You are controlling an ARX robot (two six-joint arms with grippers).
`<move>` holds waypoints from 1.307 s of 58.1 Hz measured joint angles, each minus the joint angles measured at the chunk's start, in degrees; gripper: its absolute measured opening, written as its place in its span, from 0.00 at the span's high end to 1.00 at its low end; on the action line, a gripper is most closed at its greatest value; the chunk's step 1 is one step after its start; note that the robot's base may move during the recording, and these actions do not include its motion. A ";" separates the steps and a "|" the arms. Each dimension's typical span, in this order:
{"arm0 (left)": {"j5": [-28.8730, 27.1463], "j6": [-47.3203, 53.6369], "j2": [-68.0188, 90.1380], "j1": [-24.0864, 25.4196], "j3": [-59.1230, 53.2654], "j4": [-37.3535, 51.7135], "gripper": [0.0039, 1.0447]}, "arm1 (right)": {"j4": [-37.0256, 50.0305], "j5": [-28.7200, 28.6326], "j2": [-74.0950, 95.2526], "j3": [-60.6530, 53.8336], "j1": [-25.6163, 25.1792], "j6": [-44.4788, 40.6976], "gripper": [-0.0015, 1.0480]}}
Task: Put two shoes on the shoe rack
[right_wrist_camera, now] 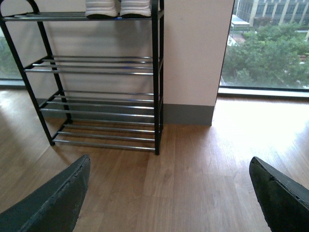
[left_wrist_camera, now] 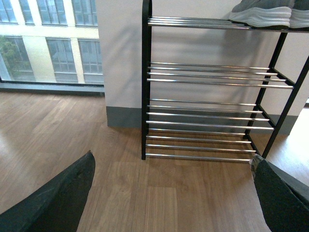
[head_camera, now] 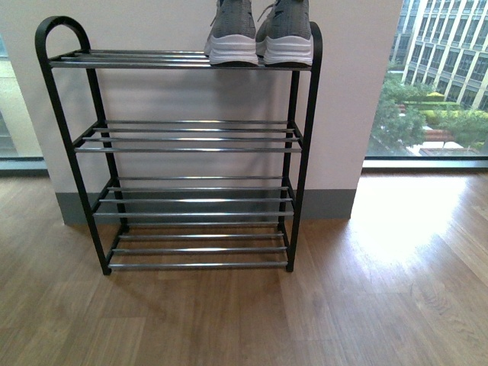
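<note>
The shoes (head_camera: 232,36) stand side by side on the top tier of the rack (head_camera: 191,149), touching each other, at the end of that tier nearer the window (head_camera: 435,76). Their white soles rest on the silver rods and their uppers are cut off by the top edge of the front view. The three lower tiers hold nothing (four tiers in all). The rack stands on the wood floor (head_camera: 343,305) against a pale wall (head_camera: 354,91) with a grey skirting.

Neither arm shows in the front view. In the left wrist view the left gripper (left_wrist_camera: 173,159) hangs above the floor, well apart from the rack, its dark fingers (left_wrist_camera: 58,203) spread wide with only floor between them. The right gripper (right_wrist_camera: 170,158) is likewise clear of the rack and empty, its fingers (right_wrist_camera: 48,203) set far apart. Both wrist views catch the soles at the top of the rack (shoes (left_wrist_camera: 263,14) from the left, (right_wrist_camera: 118,7) from the right).
</note>
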 joint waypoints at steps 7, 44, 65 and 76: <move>0.02 0.00 0.00 0.00 0.00 0.00 0.09 | 0.02 0.00 0.00 0.00 0.00 0.00 0.09; 0.04 0.00 0.00 0.00 0.00 -0.02 0.09 | 0.00 0.17 0.00 0.00 0.00 0.00 0.09; 0.04 0.00 0.00 0.00 0.00 -0.02 0.09 | 0.00 0.15 0.00 0.00 0.00 0.02 0.09; 0.04 0.00 0.00 0.00 0.00 0.00 0.09 | -0.04 0.11 0.00 0.00 0.00 0.02 0.09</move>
